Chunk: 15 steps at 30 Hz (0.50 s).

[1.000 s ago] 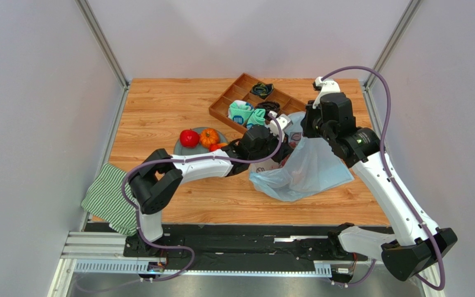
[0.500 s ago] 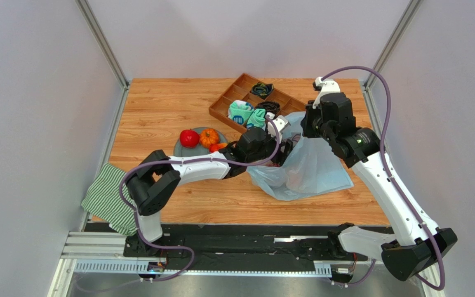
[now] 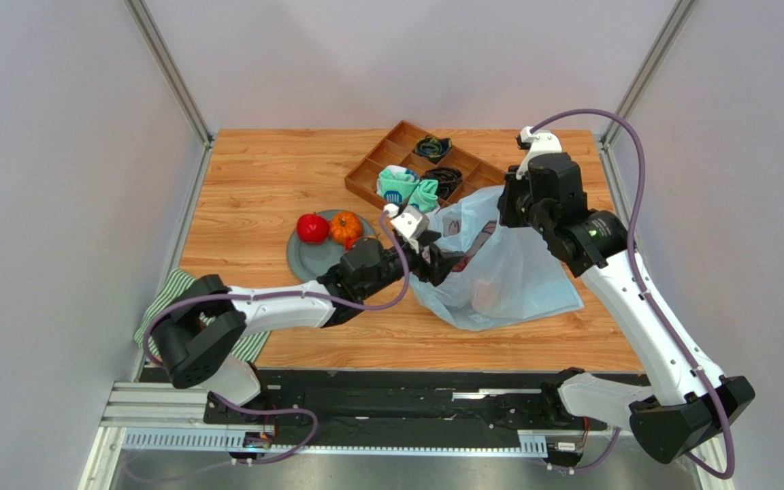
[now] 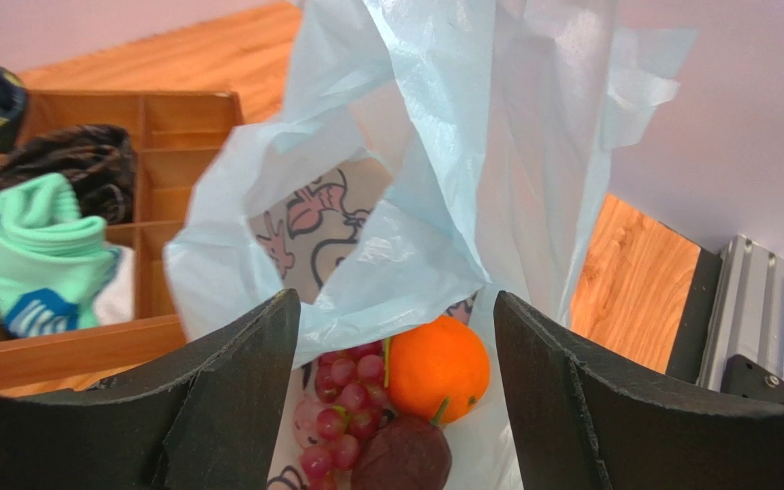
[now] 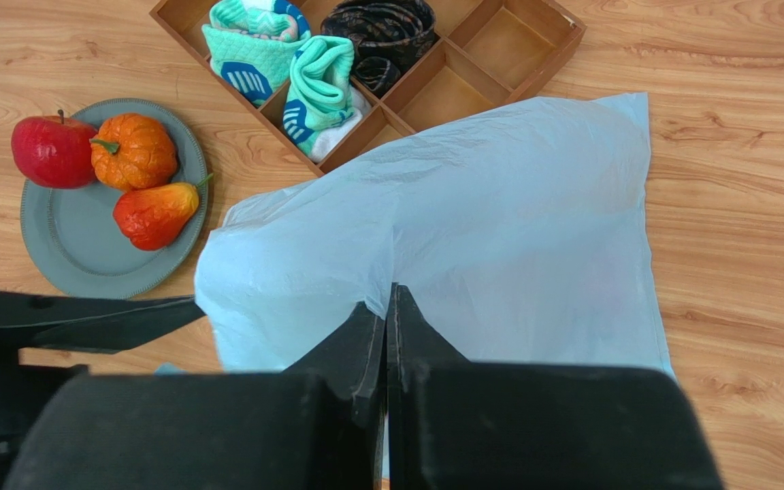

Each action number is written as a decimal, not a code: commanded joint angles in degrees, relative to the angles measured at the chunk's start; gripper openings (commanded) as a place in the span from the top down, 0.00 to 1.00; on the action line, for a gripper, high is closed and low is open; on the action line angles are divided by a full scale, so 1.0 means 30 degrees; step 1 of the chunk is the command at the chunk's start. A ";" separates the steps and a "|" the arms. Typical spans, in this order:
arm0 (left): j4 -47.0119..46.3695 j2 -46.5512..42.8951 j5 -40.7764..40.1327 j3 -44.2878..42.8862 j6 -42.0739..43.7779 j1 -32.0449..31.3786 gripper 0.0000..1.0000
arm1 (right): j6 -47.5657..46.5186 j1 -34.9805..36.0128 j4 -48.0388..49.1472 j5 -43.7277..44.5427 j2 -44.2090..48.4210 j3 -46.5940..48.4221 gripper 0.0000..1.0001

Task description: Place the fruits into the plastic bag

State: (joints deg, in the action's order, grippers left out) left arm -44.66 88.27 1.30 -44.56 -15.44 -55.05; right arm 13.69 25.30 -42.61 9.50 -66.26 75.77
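Note:
The light-blue plastic bag (image 3: 514, 276) lies on the table with its mouth held up. My right gripper (image 5: 388, 296) is shut on the bag's upper edge (image 3: 500, 209). My left gripper (image 4: 396, 301) is open just outside the bag's mouth (image 3: 442, 263), with nothing between its fingers. Inside the bag I see an orange (image 4: 437, 368), a dark red grape bunch (image 4: 340, 408) and a dark purple fruit (image 4: 403, 457). A red apple (image 5: 54, 150), a ribbed orange fruit (image 5: 135, 151) and a red-orange fruit (image 5: 156, 214) sit on the grey plate (image 5: 79, 255).
A wooden compartment tray (image 3: 371, 174) with teal socks (image 5: 314, 87) and dark items stands behind the bag, close to its mouth. A green-striped cloth (image 3: 166, 301) hangs over the near left table edge, partly under my left arm.
My left gripper has opened and drawn back to the left, out of the bag's mouth. The right gripper has kept its hold on the bag and has not moved.

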 commanded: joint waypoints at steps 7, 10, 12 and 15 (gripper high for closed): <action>-0.1196 -0.5337 -0.3654 0.3946 0.0023 0.1968 0.19 | -0.0052 -0.0025 0.0551 0.0233 0.0085 0.0115 1.00; 0.0089 -0.6511 -0.4180 0.4596 -0.0974 0.3433 0.18 | -0.0052 -0.0025 0.0580 0.0204 -0.0032 0.0174 1.00; 0.2769 -0.6835 -0.5057 0.4423 -0.2139 0.4633 0.17 | -0.0023 -0.0025 0.0609 0.0116 -0.0091 0.0203 1.00; 0.6755 -0.6368 -0.5442 0.3516 -0.4421 0.6479 0.17 | 0.0006 -0.0054 0.0610 -0.0031 -0.0179 0.0203 1.00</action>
State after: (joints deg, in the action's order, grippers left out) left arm -39.79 68.75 -11.20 -31.53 -19.25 -40.66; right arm 13.67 25.30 -42.59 9.45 -66.43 75.77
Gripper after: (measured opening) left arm 0.832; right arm 0.006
